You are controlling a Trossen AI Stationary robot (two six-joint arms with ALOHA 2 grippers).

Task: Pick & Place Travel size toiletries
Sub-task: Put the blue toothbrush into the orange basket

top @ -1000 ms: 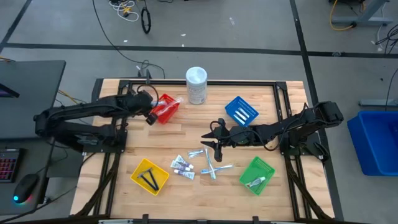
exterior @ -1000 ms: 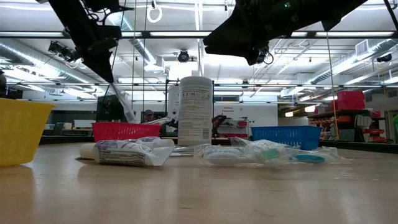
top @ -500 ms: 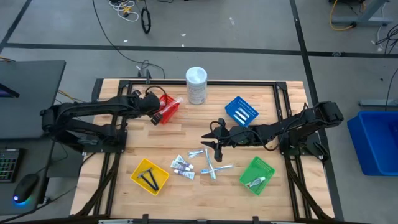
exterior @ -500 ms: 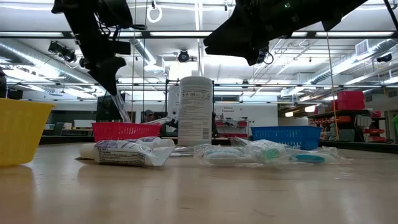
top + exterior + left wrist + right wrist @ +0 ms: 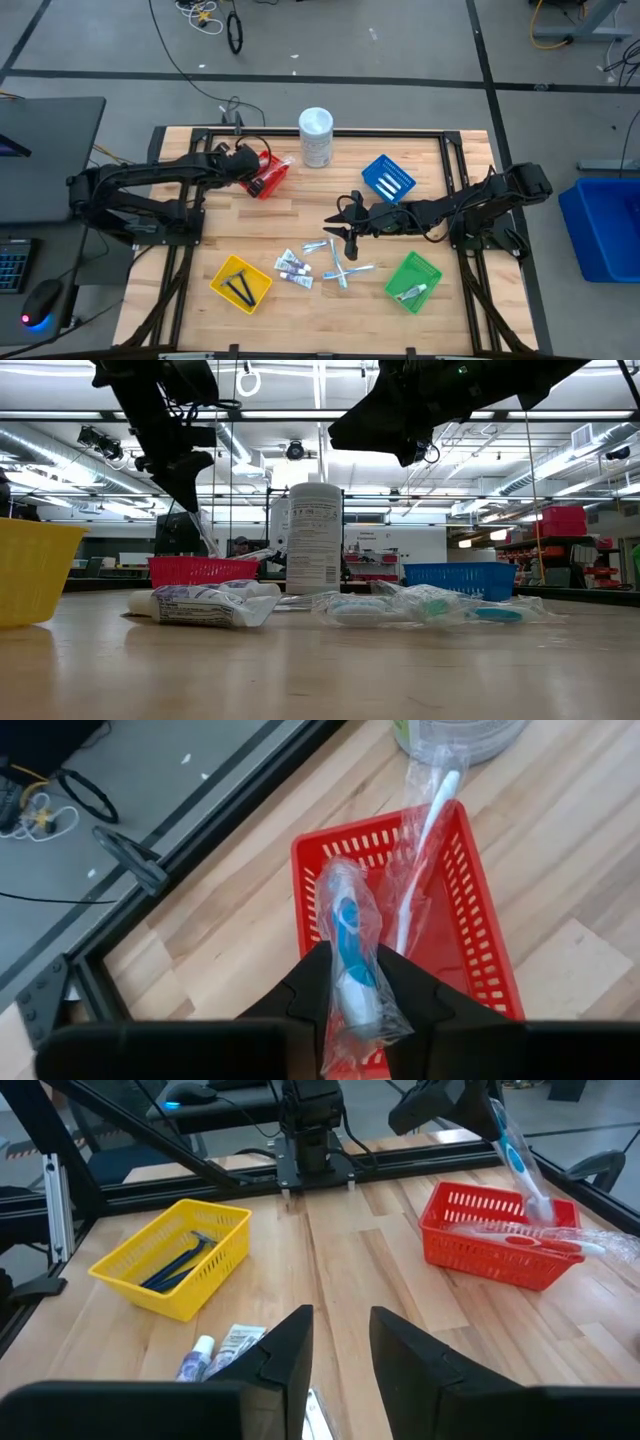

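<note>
My left gripper [image 5: 352, 952] hovers over the red basket [image 5: 480, 935] at the table's far left, shut on a blue-and-white toothbrush in a clear wrapper [image 5: 516, 1156]. A second wrapped toothbrush [image 5: 425, 840] lies in that basket, its end sticking out over the rim. My right gripper [image 5: 340, 1342] hangs open above the table's middle [image 5: 346, 228], touching nothing. On the table near it lie small white tubes [image 5: 293, 267] and crossed pale sticks [image 5: 340, 266]. My left gripper pinches the wrapped toothbrush between its two fingers at the upper end [image 5: 358, 988], wrapper and all. The fingers slant down from the table's left side. The toothbrush hangs slanting below them, its lower end [image 5: 540, 1206] at about the height of the basket's rim.
A tall white container [image 5: 316, 137] stands just beyond the red basket. A blue basket [image 5: 388, 178] sits at the far right, a green one [image 5: 413, 281] at the near right, and a yellow one [image 5: 240, 282] holding black pieces at the near left.
My left gripper has come down a little and moved in over the red basket, still shut on the wrapped toothbrush, which hangs lower toward the basket.
</note>
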